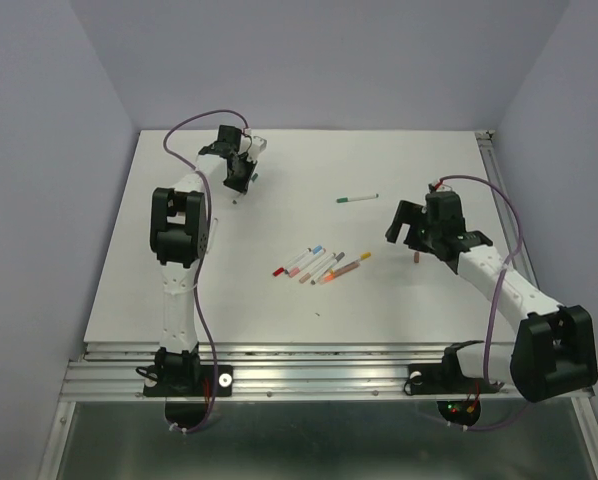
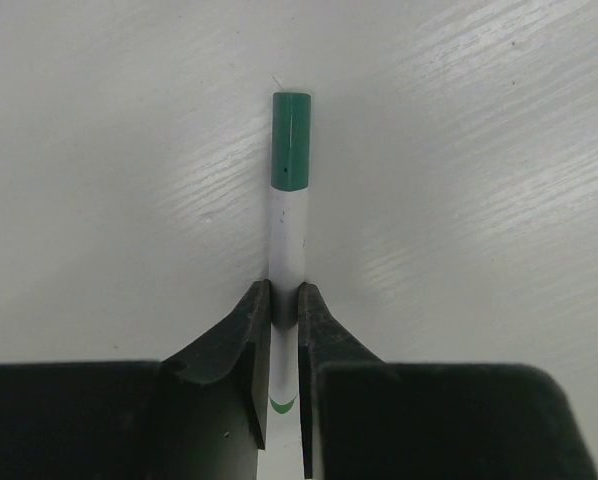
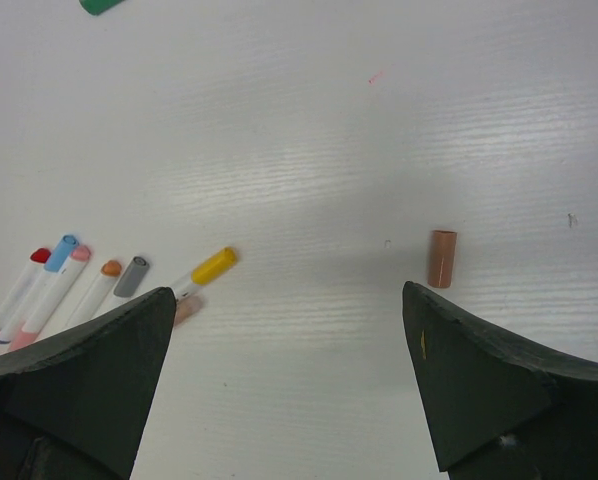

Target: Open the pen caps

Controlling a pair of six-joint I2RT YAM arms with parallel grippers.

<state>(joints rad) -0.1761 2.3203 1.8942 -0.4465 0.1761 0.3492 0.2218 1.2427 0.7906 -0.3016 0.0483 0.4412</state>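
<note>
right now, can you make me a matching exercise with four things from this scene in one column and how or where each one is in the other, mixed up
Things
1. left tool
2. right tool
3. brown cap
4. yellow-capped pen

States
A. lies alone on the table, off any pen
B. closed on the white barrel of the green-capped pen
C. at the end of the pen group nearest the right tool
D. wide open, holding nothing

Pairs: 1-B, 2-D, 3-A, 4-C
</note>
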